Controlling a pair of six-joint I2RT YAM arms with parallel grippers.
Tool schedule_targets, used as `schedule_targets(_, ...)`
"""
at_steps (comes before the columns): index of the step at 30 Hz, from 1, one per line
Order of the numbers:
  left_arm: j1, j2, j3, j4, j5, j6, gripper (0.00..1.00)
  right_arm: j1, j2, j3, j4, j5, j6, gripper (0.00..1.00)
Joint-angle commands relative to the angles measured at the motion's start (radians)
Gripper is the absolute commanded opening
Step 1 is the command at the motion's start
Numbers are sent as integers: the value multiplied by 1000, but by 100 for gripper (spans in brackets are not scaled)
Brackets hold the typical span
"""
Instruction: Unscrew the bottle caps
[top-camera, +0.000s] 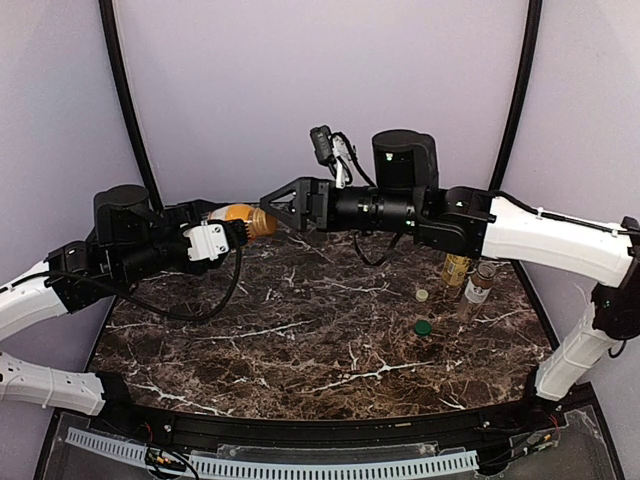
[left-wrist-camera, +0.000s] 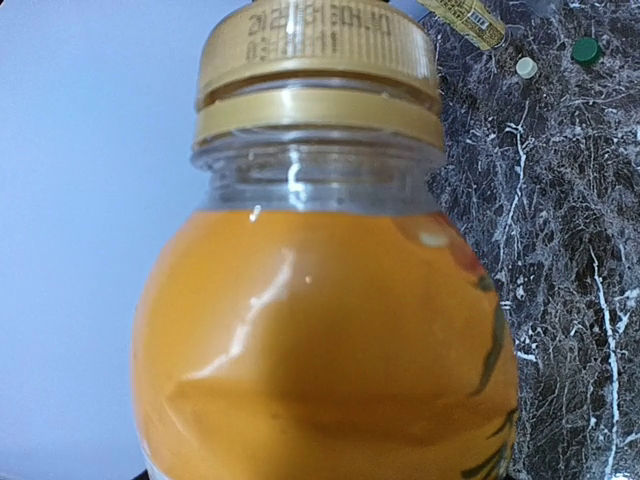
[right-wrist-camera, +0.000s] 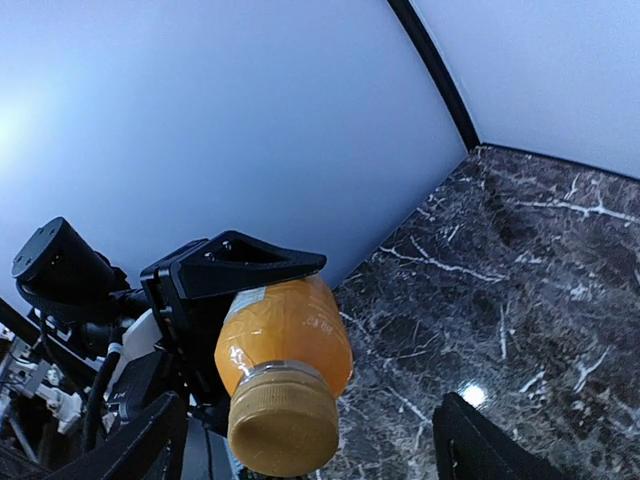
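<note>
Starting with the left arm: glossy white shell links, black joint housings, a fat black motor drum on top. A thin black cable droops in a loop below its wrist, and a white block sits just behind the left hand. Over to the right arm: same white shells, long black wrist barrel, two round black drums. The right hand is matte black, its fingers triangular with open cut-outs. A small black camera with white wires rides above.

Dark marble-patterned table, enclosed by pale walls, with 2 black curved poles behind
</note>
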Motion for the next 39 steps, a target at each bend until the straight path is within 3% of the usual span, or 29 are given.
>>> schedule_targets(1,-5,-20,-17,56,-29,33,9,-15,20,42,-15,-82,116,79)
schedule_targets(8,-8,-14,-18,69,-29,45,9,-17,68,67,-10,-149,145,71)
schedule_targets(13,-9,-13,-15,70,-34,47,9,-18,83,81,-10,-169,147,59)
schedule_targets(20,-10,-10,-17,75,-34,51,9,-19,76,65,3,-181,153,33)
schedule_targets(26,-11,-6,-9,75,-36,37,9,-18,91,85,-7,-234,105,0)
schedule_targets(30,-11,-9,18,5,13,-11,8,-4,90,104,-14,-293,-82,0)
schedule_targets(39,-11,17,151,-435,374,-107,5,179,37,102,-100,-152,-870,0)
